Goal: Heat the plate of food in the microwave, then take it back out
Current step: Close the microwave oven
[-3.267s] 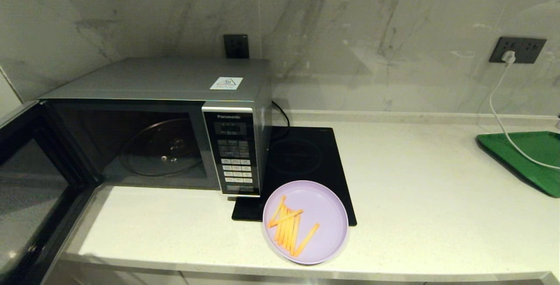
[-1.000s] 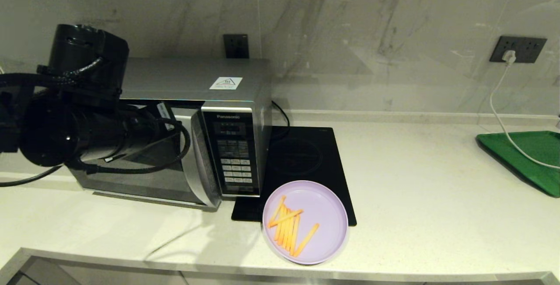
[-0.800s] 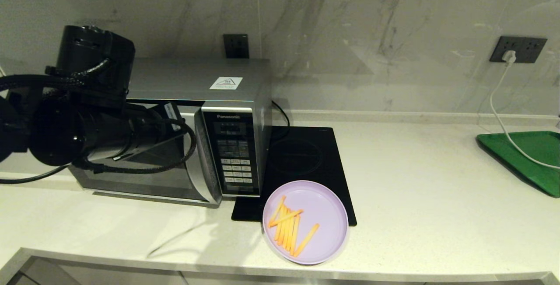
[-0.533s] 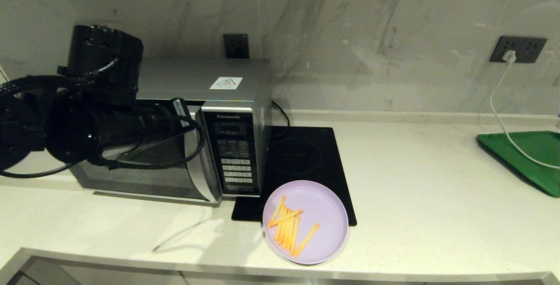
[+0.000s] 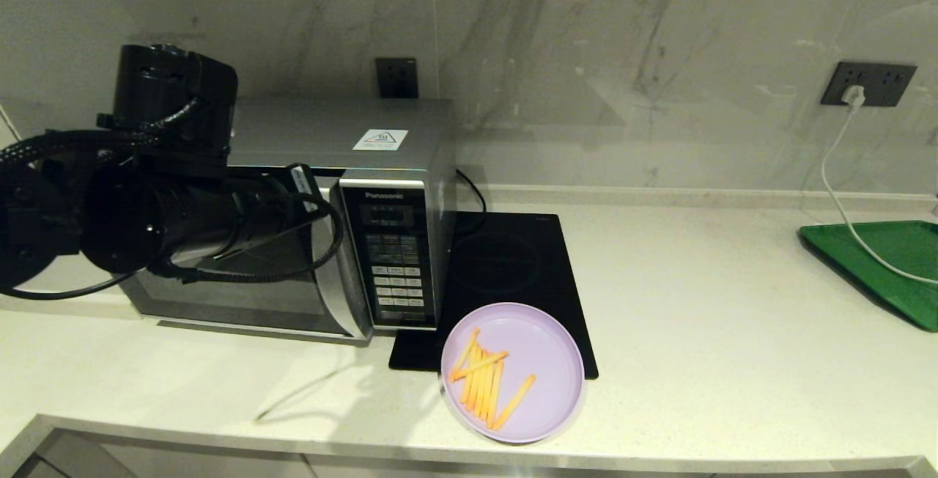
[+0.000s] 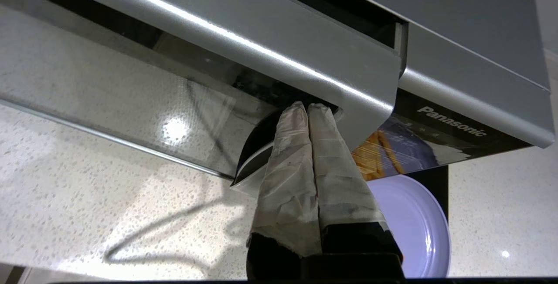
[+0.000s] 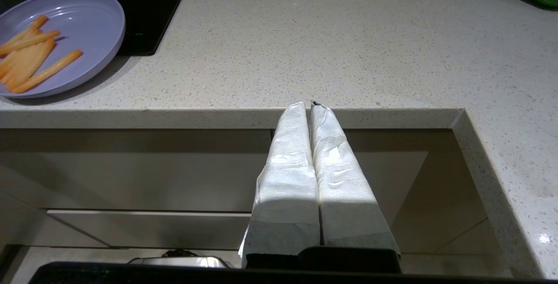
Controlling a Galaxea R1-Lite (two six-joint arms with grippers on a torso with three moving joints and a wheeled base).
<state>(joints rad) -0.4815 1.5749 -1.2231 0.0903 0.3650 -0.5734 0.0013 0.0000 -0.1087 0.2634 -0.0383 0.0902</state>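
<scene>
Plate of fries (image 5: 512, 373) outside microwave (image 5: 344, 192); left gripper (image 6: 308, 109) closed, empty, pressing door (image 6: 244, 49). Risk: heating empty oven.

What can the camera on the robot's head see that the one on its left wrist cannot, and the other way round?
Only the head view shows the whole worktop: the black induction hob, the green tray, the wall sockets and the microwave's keypad. Only the left wrist view shows the left gripper's cloth-wrapped fingers shut together, tips against the microwave door's edge. Both show the microwave and the lilac plate of fries on the counter outside it.
</scene>
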